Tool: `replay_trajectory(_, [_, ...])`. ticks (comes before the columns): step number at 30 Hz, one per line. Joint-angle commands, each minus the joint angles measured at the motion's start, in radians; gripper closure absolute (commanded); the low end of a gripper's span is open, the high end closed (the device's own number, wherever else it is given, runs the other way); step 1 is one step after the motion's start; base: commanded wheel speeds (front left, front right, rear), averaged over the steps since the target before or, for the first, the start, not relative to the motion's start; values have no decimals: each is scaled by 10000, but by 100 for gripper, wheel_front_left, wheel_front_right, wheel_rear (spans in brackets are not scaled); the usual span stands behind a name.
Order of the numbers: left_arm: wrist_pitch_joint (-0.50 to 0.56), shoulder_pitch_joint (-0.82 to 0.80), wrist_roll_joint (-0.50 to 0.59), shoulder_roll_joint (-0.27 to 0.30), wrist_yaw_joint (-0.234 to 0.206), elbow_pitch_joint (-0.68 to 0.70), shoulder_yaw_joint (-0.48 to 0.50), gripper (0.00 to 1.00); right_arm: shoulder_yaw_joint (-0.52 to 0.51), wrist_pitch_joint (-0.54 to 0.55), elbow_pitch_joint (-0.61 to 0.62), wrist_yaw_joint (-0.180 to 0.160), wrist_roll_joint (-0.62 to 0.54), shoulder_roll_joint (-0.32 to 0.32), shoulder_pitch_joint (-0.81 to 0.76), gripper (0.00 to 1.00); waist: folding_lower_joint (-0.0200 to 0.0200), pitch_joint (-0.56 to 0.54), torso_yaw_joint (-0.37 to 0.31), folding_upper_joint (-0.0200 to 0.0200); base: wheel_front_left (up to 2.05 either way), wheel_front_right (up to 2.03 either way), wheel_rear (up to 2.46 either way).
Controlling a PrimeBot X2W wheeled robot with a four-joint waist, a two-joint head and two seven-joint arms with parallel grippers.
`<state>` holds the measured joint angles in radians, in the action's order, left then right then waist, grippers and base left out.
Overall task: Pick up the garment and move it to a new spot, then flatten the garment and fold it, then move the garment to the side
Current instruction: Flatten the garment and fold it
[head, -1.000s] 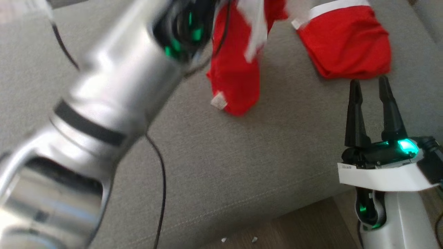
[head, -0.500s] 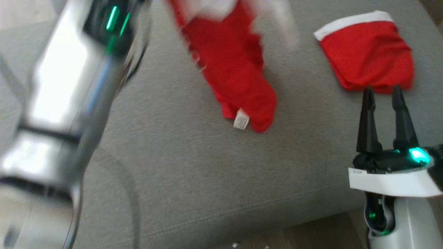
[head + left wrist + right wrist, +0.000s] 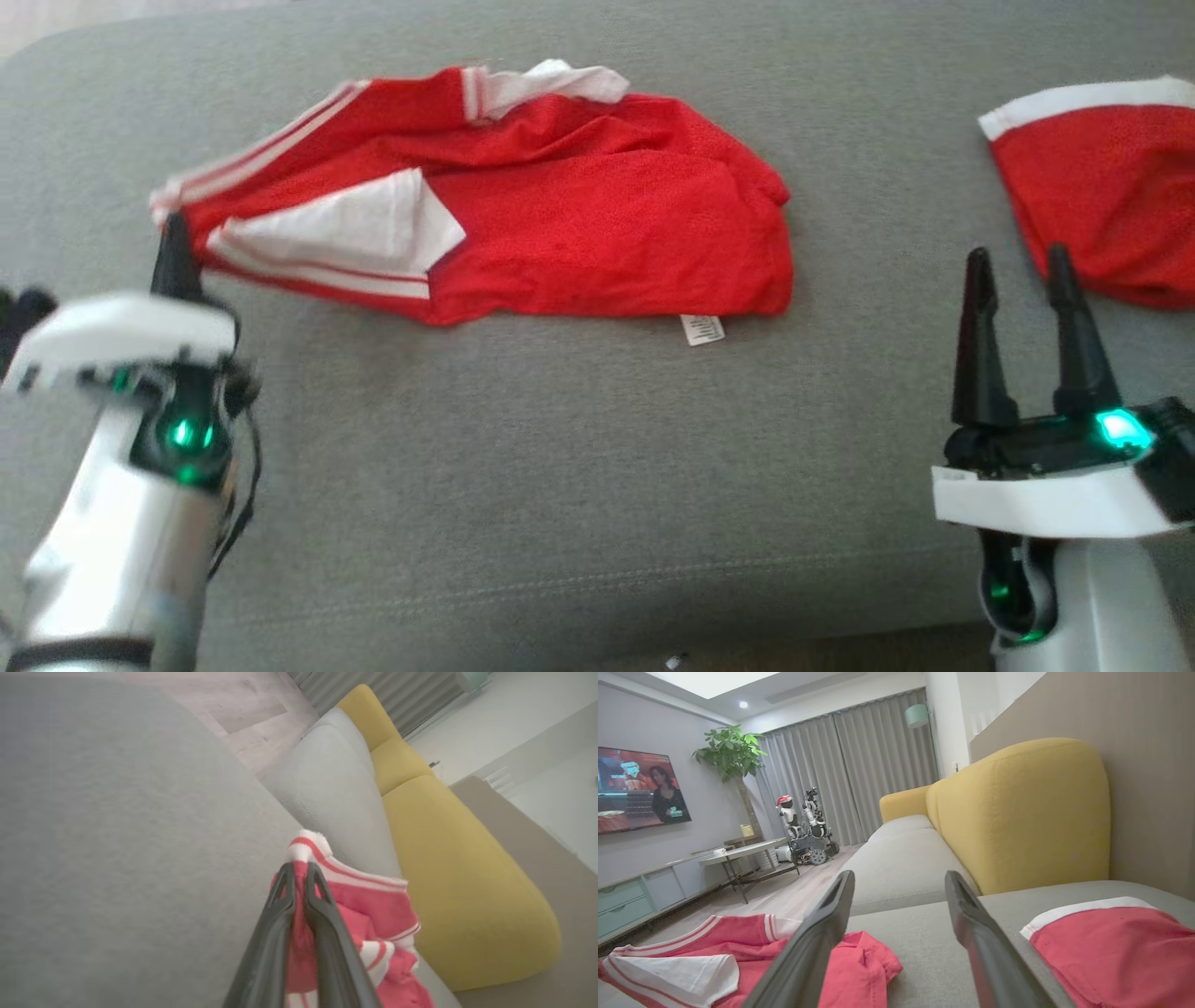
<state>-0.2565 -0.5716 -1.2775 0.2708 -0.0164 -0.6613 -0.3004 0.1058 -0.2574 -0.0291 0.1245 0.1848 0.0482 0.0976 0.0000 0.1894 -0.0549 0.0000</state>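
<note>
The garment [image 3: 597, 224], a red mesh jersey with white red-striped trim, lies crumpled lengthwise on the grey cushion [image 3: 560, 467], a white panel folded over near its left end and a small white tag at its lower right hem. My left gripper [image 3: 175, 254] is at the jersey's left tip, shut on the striped trim. The left wrist view shows my left gripper [image 3: 299, 870] with its fingers pinched on that trim [image 3: 308, 847]. My right gripper [image 3: 1016, 261] stands open and empty, off to the right of the garment [image 3: 859, 961].
A second red cloth with a white band [image 3: 1102, 196] lies just beyond my right fingertips. A yellow backrest [image 3: 1017, 812] borders the cushion's far side. The cushion's front edge [image 3: 597, 644] runs along the bottom. Across the room stand a low table [image 3: 742, 851] and another robot [image 3: 805, 826].
The head camera has shifted. My left arm has swung down from across the view to the lower left, and the garment, hanging a second ago, now lies stretched on the cushion. My right gripper stays open.
</note>
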Motion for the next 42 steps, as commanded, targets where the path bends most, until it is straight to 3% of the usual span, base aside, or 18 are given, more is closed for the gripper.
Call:
replay_trajectory(1, [-52, -66, 390, 589, 61, 385, 577, 100, 334, -44, 221, 62, -155, 20, 27, 0, 0, 20, 186, 0, 0, 0, 0])
replay_trajectory(5, [-52, 572, 1646, 750, -26, 584, 1081, 100, 405, -44, 30, 62, -272, 20, 46, 0, 0, 85, 424, 0, 0, 0, 0])
replay_trajectory(9, [-52, 886, 2882, 536, -52, 947, 1711, 100, 497, -44, -129, 62, -378, 20, 146, 0, 0, 242, 587, 0, 0, 0, 0])
replay_trajectory(11, [-52, 993, 3579, 445, -78, 1012, 1980, 0, 561, -44, -197, 62, -402, 20, 222, 0, 0, 339, 610, 0, 0, 0, 0])
replay_trajectory(14, [-52, 1143, 5142, 358, -344, 1412, 2345, 0, 649, -44, -225, 62, -403, 20, 322, 0, 0, 511, 598, 0, 0, 0, 0])
replay_trajectory(18, [-53, 1531, 7942, 229, -841, 2917, 2618, 0, 707, -44, -206, 62, -384, 20, 452, 0, 0, 808, 520, 0, 0, 0, 0])
replay_trajectory(22, [-53, 2126, 10335, -155, -848, 4320, 1975, 0, 709, -44, -186, 62, -307, 20, 604, 0, 0, 1053, 433, 0, 0, 0, 0])
replay_trajectory(23, [-53, 2126, 10335, -155, -848, 4320, 1975, 0, 709, -44, -186, 62, -307, 20, 604, 0, 0, 1053, 433, 0, 0, 0, 0])
replay_trajectory(28, [-53, 2398, 12371, -180, -1024, 4680, 933, 0, 816, -44, -202, 62, -180, 20, 808, 0, 0, 1284, 294, 0, 0, 0, 0])
replay_trajectory(31, [-53, 2355, 13139, -48, -1345, 3757, 504, 0, 900, -44, -212, 62, -112, 20, 911, 0, 0, 1369, 202, 0, 0, 0, 0])
replay_trajectory(35, [-53, 1834, 13384, -80, -1854, 2171, 445, 0, 964, -44, -217, 62, -25, 20, 1012, 0, 0, 1492, 49, 0, 0, 0, 0])
replay_trajectory(42, [-53, 1064, 13160, -69, -2051, 1148, 543, 0, 943, -44, -229, 62, -36, 20, 1096, 0, 0, 1692, -79, 0, 0, 0, 0])
